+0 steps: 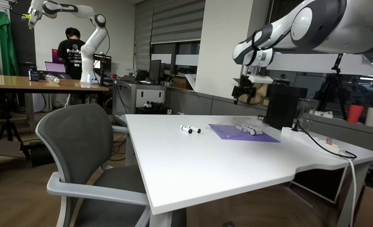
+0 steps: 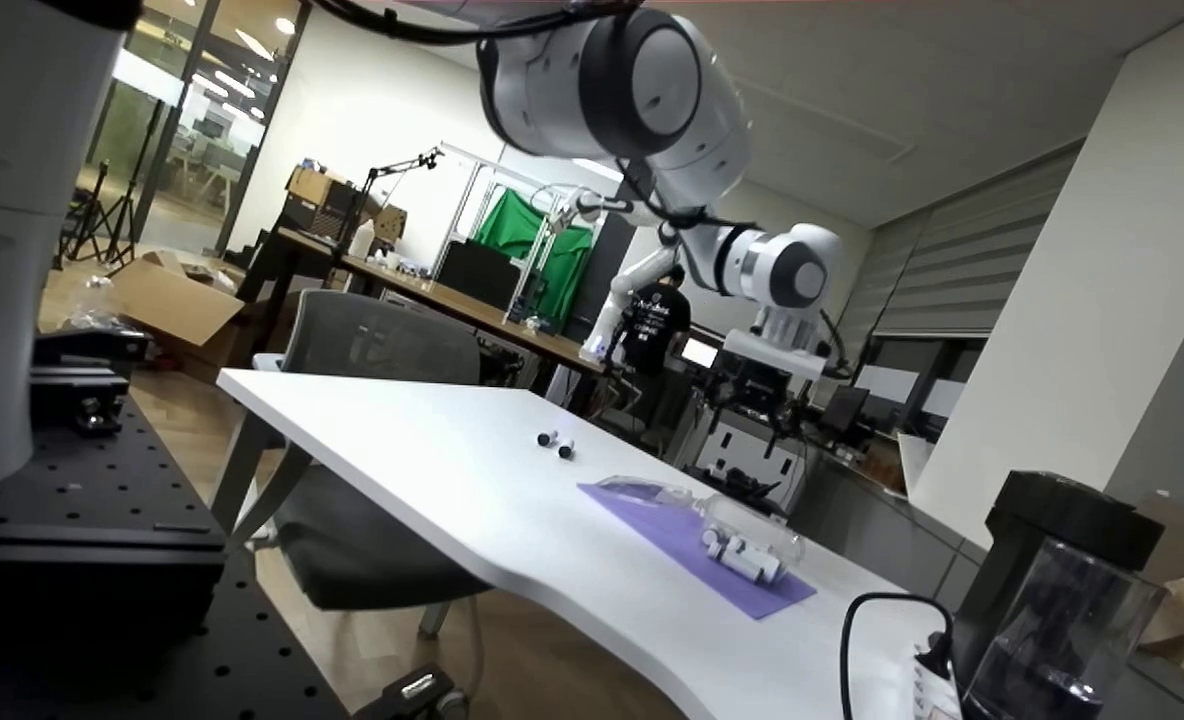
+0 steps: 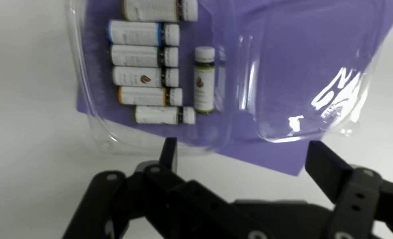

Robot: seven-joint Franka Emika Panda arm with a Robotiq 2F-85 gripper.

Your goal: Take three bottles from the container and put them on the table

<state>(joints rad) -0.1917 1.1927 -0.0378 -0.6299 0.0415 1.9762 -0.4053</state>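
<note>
Black fingers [image 3: 169,152] are standing wide apart, the gripper [image 3: 243,155] holding nothing. Just ahead, at least seven white-capped bottles [image 3: 135,76] are lying in the open clear plastic clamshell [image 3: 80,63] on a purple sheet [image 3: 271,156]: six in a row, plus one green-trimmed bottle [image 3: 204,84] crosswise by their caps. They're looking light, stiff, round and probably slippery, perhaps glass, so they're asking for a gentle pinch mid-label; the crosswise one is likely offering the freest sides. Farther out, two loose bottles [image 1: 185,129] are lying close together on the white desk top [image 1: 202,167].
</note>
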